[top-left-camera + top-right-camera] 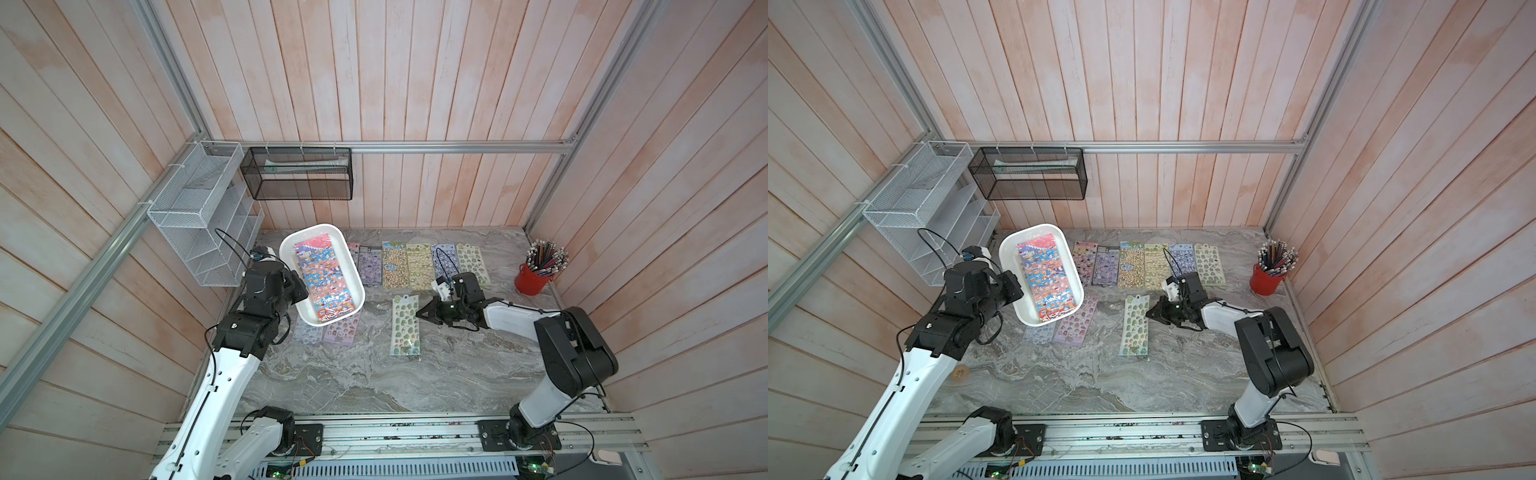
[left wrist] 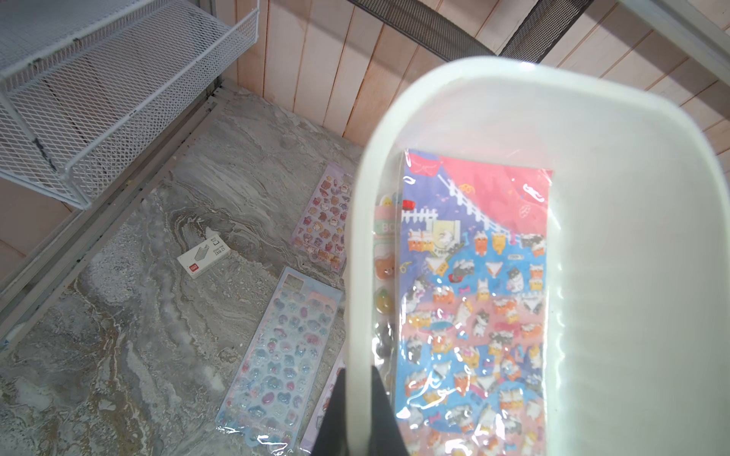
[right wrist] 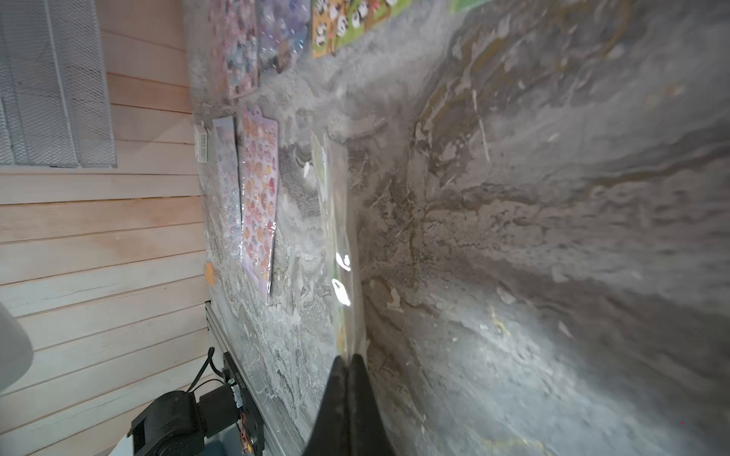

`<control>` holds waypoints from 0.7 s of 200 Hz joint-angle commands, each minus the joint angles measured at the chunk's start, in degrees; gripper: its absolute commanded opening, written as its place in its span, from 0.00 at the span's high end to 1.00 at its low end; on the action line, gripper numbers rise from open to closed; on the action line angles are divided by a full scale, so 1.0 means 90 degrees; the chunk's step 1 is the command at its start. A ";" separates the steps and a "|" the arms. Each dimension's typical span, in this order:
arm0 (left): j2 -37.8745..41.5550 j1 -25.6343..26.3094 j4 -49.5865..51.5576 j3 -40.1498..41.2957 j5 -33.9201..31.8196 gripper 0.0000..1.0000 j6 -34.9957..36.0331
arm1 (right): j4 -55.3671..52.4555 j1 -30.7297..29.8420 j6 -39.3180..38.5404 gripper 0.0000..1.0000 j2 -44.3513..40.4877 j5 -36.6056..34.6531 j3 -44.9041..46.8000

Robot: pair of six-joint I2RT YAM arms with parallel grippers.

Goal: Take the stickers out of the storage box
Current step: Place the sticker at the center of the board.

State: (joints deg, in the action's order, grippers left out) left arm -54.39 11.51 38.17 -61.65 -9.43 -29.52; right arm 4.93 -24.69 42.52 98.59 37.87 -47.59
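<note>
The job looks well past halfway. Eight stickers already lie flat on the counter point(image 1: 374, 382): a row of six point(image 1: 415, 266) across the middle of both top views, and two more point(image 1: 328, 332) partly under the storage box point(image 1: 309, 229). A green sheet point(image 1: 405, 328) is held near the centre. The left arm's fingers point(image 2: 380, 418) are clamped across the wall of the storage box, one inside and one outside. They hold it tilted at centre left of both top views, apparently clear of the counter. At least two stickers are left inside: a blue, pink and red sheet point(image 1: 326, 282) on top, and another whose edge point(image 2: 385, 272) peeks out beside it in the left wrist view. Whether more lie beneath, I cannot tell.

The right arm's fingers point(image 3: 351, 379) are pressed together at the green sheet's right edge. In the right wrist view the clear sleeve runs into their tips, so they seem to pinch it and carry it above the counter.

The counter is grey marbled stone, enclosed by pale pink wooden plank walls. A white wire rack point(image 1: 199, 216) and a black mesh basket point(image 1: 297, 174) hang at upper left. A red cup of pencils point(image 1: 532, 280) stands at the right, and a small white carton point(image 2: 203, 256) lies under the rack
</note>
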 commanded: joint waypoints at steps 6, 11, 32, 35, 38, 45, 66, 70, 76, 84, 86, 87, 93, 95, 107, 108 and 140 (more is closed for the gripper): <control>0.0007 -0.0029 -0.0170 -0.0173 0.0113 1.00 0.0058 | 0.0866 -0.0374 0.0618 1.00 0.0556 -0.0334 -0.0431; -0.0009 -0.0029 -0.0204 -0.0175 0.0133 1.00 0.0056 | 0.0893 -0.0430 0.0661 1.00 0.0671 -0.0387 -0.0501; -0.0029 -0.0035 -0.0339 -0.0155 0.0179 1.00 0.0053 | 0.1018 -0.0602 0.0810 1.00 0.1070 -0.0527 -0.0751; -0.0035 -0.0032 -0.0356 -0.0155 0.0187 1.00 0.0055 | 0.1009 -0.0617 0.0827 1.00 0.1119 -0.0539 -0.0796; -0.0040 -0.0031 -0.0363 -0.0154 0.0180 1.00 0.0064 | 0.0997 -0.0641 0.0830 1.00 0.1161 -0.0552 -0.0845; -0.0041 -0.0030 -0.0389 -0.0172 0.0170 1.00 0.0074 | 0.0933 -0.0687 0.0811 1.00 0.1266 -0.0587 -0.0970; -0.0058 -0.0034 -0.0469 -0.0143 0.0169 1.00 0.0106 | 0.0685 -0.0832 0.0726 1.00 0.1569 -0.0655 -0.1422; -0.0060 -0.0030 -0.0486 -0.0135 0.0169 1.00 0.0115 | 0.0644 -0.0858 0.0712 1.00 0.1627 -0.0653 -0.1519; -0.0068 -0.0029 -0.0513 -0.0133 0.0180 1.00 0.0120 | 0.0577 -0.0895 0.0698 1.00 0.1707 -0.0669 -0.1626; -0.0071 -0.0034 -0.0530 -0.0132 0.0188 1.00 0.0118 | 0.0531 -0.0930 0.0692 1.00 0.1799 -0.0686 -0.1748; -0.0075 -0.0037 -0.0538 -0.0133 0.0196 1.00 0.0119 | 0.0528 -0.0934 0.0689 1.00 0.1819 -0.0690 -0.1781; -0.0082 -0.0043 -0.0539 -0.0133 0.0197 1.00 0.0122 | 0.0522 -0.0941 0.0692 1.00 0.1829 -0.0691 -0.1796; -0.0092 -0.0030 -0.0559 -0.0133 0.0206 1.00 0.0123 | 0.0517 -0.0952 0.0707 1.00 0.1893 -0.0692 -0.1873; -0.0095 -0.0034 -0.0560 -0.0125 0.0207 1.00 0.0125 | 0.0517 -0.0961 0.0708 1.00 0.1916 -0.0687 -0.1893; -0.0116 -0.0033 -0.0588 -0.0119 0.0218 1.00 0.0131 | 0.0485 -0.0983 0.0717 1.00 0.2017 -0.0682 -0.2022; -0.0118 -0.0040 -0.0588 -0.0116 0.0223 1.00 0.0133 | 0.0482 -0.0985 0.0716 1.00 0.2026 -0.0682 -0.2029; -0.0128 -0.0041 -0.0645 -0.0089 0.0228 1.00 0.0145 | 0.0339 -0.1041 0.0687 1.00 0.2252 -0.0664 -0.2346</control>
State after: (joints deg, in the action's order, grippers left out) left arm -55.57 11.46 35.46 -61.67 -8.10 -28.71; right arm 10.11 -33.58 48.49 116.84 32.82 -66.50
